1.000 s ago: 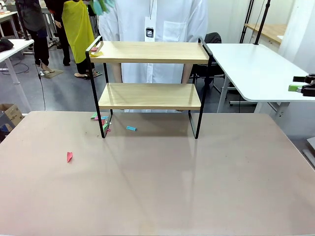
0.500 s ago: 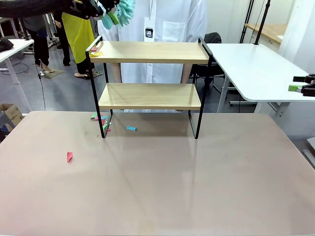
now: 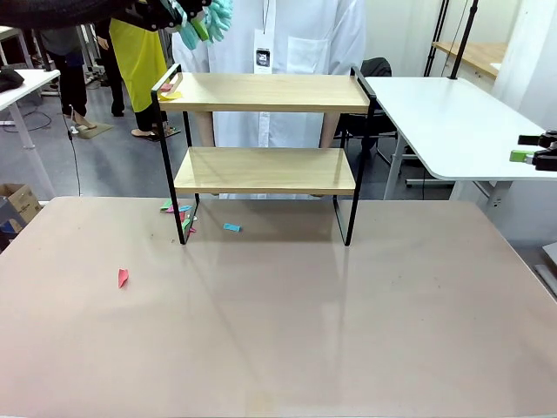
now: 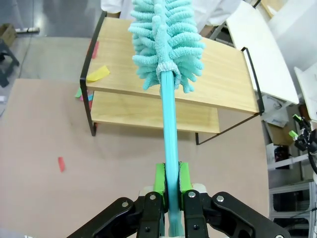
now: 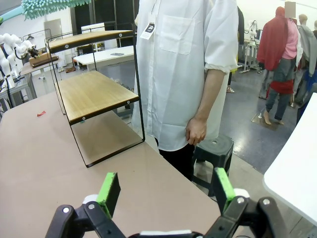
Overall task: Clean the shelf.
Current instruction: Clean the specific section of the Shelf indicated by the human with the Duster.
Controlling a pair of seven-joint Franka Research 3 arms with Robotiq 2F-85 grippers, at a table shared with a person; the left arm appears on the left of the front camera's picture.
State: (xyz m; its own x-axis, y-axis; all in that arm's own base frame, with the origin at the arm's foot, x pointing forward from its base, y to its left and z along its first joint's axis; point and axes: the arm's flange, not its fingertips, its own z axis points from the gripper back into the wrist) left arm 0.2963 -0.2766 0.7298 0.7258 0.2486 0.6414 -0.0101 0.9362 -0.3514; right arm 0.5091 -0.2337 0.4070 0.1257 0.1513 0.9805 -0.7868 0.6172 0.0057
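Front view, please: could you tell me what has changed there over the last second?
The left gripper swung in from the upper left, jaws shut on the teal duster, whose head now hangs above the shelf's left end. The shelf, the paper scraps and the person behind it stayed put.

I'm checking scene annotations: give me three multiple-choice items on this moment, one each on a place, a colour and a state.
1. Where does the yellow paper scrap lie?
A. on the tabletop
B. on the top board of the shelf
C. on the lower board

2. What colour is the duster head?
A. teal
B. orange
C. white

3. How does the right gripper stand?
A. shut on the duster
B. shut on a scrap
C. open, holding nothing

Key: 1 B, it rests there beside an end rail; 2 A, head and handle are teal; 3 C, its pads stand wide apart, nothing between.
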